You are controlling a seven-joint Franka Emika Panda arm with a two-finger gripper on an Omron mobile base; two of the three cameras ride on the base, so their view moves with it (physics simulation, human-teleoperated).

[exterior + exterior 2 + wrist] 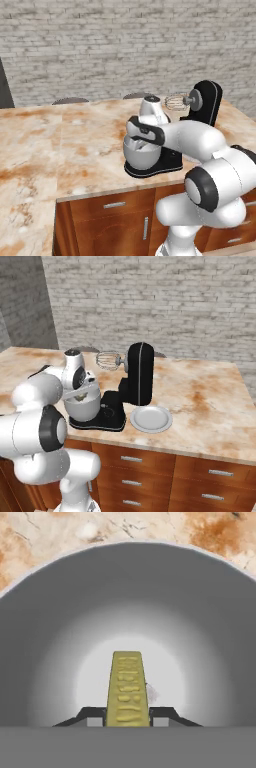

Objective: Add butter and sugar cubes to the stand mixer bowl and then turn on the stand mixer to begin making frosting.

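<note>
gripper (pixel 127 722): jaws closed on the butter (pixel 128 689), one dark fingertip (pixel 92 718) pressed to each long side of the stick. in the hand view the butter runs from the fingertips toward 12 o'clock, pointing down into the stand mixer bowl (pixel 60 612); its far end sits over the pale bottom of the bowl, and whether it touches the bottom cannot be told. the bowl wall rings the butter on all sides, and marbled counter shows past the rim at 12 o'clock.

right base view: the hand (pixel 75 370) hangs directly above the stand mixer bowl (pixel 82 406), reaching down into its mouth. the bowl stands on the flat base of the stand mixer (pixel 135 378), whose head is tilted up and back, the wire whisk (pixel 105 361) raised at about 1 o'clock from the bowl. a white plate (pixel 151 418) lies on the counter (pixel 210 401), just beside the mixer base at 3 o'clock.

left base view: the hand (pixel 152 112) is over the bowl (pixel 141 156), near the front edge of the counter (pixel 60 145).
</note>
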